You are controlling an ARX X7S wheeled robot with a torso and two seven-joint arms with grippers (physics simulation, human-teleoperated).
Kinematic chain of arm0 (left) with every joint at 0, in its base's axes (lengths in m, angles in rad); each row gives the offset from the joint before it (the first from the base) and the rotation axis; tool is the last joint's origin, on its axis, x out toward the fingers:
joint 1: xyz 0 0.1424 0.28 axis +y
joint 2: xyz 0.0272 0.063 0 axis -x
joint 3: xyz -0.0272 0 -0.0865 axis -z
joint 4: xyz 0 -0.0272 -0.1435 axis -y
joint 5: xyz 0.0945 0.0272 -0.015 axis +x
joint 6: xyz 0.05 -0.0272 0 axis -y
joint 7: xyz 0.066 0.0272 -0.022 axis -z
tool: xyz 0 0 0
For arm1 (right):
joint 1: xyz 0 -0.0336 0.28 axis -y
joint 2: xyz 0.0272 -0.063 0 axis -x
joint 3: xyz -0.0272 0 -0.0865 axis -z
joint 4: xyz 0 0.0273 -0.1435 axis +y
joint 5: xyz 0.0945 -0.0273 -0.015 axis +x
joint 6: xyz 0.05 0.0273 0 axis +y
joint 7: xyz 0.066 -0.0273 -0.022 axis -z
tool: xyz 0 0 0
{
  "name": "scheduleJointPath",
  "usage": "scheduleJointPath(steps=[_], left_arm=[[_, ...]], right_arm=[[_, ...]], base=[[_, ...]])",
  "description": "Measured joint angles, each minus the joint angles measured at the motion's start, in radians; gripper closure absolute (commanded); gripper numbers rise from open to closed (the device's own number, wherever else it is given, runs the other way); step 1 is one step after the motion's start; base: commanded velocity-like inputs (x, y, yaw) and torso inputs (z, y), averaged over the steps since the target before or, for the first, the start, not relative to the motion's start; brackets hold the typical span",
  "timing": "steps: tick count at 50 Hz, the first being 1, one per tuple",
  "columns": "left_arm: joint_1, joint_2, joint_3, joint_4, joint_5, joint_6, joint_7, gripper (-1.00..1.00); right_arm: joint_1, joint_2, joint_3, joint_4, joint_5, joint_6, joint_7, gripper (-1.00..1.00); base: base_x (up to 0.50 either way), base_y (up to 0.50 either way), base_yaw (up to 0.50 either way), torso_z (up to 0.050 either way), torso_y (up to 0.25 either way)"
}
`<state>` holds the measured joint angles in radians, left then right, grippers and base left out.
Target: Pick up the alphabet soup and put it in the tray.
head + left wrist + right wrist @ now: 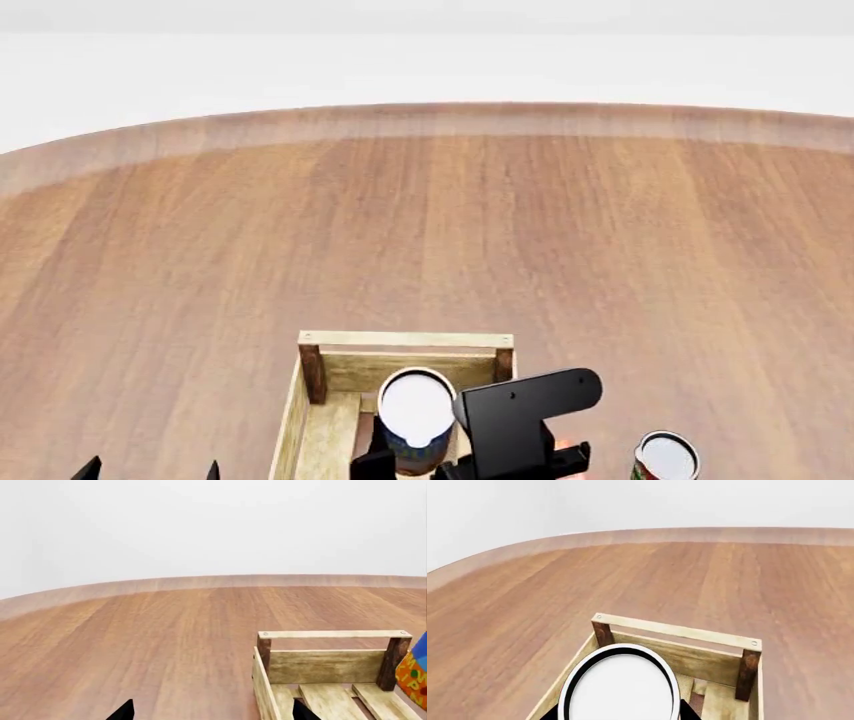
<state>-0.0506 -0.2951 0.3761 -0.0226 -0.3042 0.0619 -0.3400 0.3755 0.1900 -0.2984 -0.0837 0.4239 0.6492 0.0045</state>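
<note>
The alphabet soup (416, 408) is a can with a pale white top, and it stands upright between the jaws of my right gripper (407, 455). It is over the far end of the tray (400, 341), a light-wood slatted crate with darker corner posts. In the right wrist view the can's top (620, 687) fills the space between the black fingers of my right gripper (617, 714), with the tray's end rail (674, 629) just beyond. I cannot tell whether the can touches the slats. My left gripper (212, 712) is open and empty beside the tray (327, 666). The can's blue and orange label (415, 675) shows at the edge of that view.
A second can with a red-and-green side (663, 458) stands on the wooden table (427, 230) to the right of the tray, close to my right arm. The table's rounded far edge (427, 118) runs across the back.
</note>
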Motion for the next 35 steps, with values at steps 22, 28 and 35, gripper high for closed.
scheduleJointPath(steps=[22, 28, 35], left_arm=[[-0.002, -0.004, 0.006, 0.000, -0.003, 0.002, -0.004, -1.00], [-0.002, -0.005, 0.008, 0.000, -0.004, 0.002, -0.005, -1.00], [-0.003, -0.006, 0.009, -0.001, -0.005, 0.003, -0.006, -1.00]], right_arm=[[0.034, -0.037, -0.076, 0.171, -0.034, -0.087, -0.045, 1.00], [0.037, -0.043, -0.087, 0.202, -0.036, -0.107, -0.053, 1.00], [0.040, -0.049, -0.096, 0.234, -0.037, -0.131, -0.059, 1.00]], base=[[0.00, 0.00, 0.00, 0.000, 0.000], [0.00, 0.00, 0.00, 0.000, 0.002], [0.00, 0.00, 0.00, 0.001, 0.000]])
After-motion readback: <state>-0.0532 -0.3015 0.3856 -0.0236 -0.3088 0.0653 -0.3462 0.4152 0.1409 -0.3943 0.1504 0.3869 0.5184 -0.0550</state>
